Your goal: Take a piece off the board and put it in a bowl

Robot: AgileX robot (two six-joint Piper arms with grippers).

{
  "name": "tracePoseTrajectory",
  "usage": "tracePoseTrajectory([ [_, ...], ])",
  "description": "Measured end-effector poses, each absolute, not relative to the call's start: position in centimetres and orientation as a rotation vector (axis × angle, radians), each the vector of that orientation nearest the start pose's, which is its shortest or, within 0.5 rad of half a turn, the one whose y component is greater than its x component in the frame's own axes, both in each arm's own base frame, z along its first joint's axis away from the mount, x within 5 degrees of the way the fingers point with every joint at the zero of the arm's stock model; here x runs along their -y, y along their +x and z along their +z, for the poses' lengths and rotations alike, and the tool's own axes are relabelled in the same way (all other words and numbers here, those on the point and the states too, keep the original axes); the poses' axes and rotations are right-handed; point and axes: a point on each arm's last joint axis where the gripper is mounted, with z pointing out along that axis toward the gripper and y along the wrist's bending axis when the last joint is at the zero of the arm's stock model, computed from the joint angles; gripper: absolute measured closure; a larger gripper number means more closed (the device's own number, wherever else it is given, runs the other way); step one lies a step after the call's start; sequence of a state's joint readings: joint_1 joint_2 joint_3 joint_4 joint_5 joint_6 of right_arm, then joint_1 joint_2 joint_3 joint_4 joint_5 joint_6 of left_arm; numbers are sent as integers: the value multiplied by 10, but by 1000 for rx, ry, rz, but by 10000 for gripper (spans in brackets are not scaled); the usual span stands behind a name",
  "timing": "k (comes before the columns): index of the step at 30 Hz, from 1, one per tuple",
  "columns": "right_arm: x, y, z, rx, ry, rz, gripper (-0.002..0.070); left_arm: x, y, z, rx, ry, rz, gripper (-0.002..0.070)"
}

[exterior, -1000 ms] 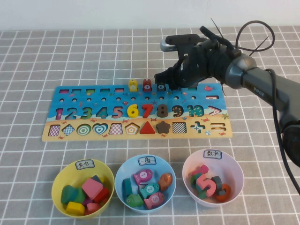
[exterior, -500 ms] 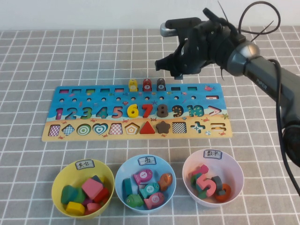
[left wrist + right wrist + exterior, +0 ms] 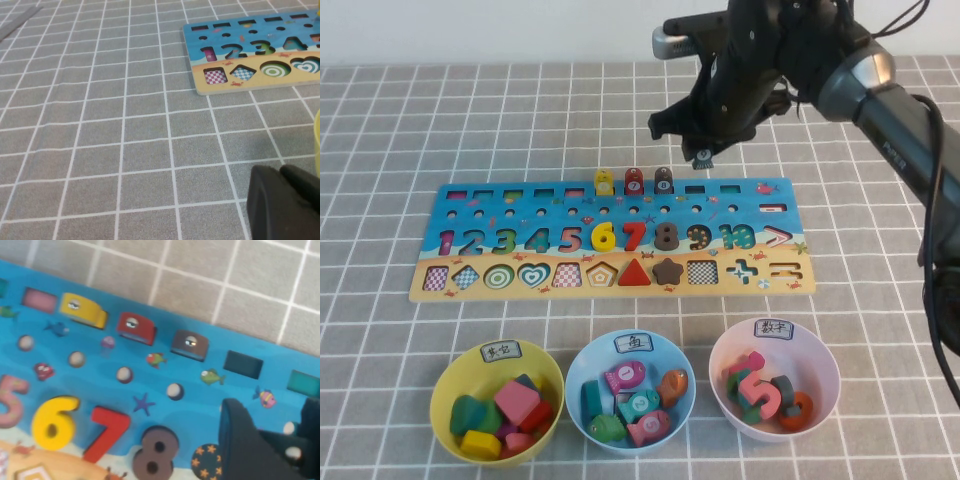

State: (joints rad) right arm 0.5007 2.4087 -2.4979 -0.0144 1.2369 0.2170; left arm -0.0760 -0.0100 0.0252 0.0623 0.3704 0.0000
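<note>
So where's your right claw at, and has it got anything? (tilefan)

Yeah, my right gripper is up in the air at the upper middle of the high view, just past the far edge of the board. It's clamped partway closed on the piece, the little dark fish with the pale round mark, which hangs from the fingertips clear of the board. From my right wrist camera the dark fingers sit at the lower right of the frame, over the blue part of the board. (me)

What's left in the top row? (tilefan)

Yellow fish, red fish and brown fish, side by side in their slots. Just right of the brown one is an open dark cut-out. (me)

And the bowls? Other arm? (tilefan)

Three along the bottom of the high view: yellow bowl left, light blue bowl in the middle with a pile of fish in it, pink bowl right. The piece is well apart from all of them. My left gripper only shows in its own wrist camera, lower right corner, low over the grey checked cloth near the board's end. It's shut, with nothing in it. (me)
</note>
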Motion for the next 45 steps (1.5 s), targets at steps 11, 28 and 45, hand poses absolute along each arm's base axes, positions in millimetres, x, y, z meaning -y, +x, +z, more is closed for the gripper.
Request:
tracePoseTrajectory([
  [11,-260,434,313,-2556,-469,333,466,2,53,172,-1865,110,9,675],
  [28,-242,335,377,-2559,-599,282,466,2,53,172,-1865,110,9,675],
  [45,-177,190,346,-2590,-527,378,466,2,53,172,-1865,110,9,675],
])
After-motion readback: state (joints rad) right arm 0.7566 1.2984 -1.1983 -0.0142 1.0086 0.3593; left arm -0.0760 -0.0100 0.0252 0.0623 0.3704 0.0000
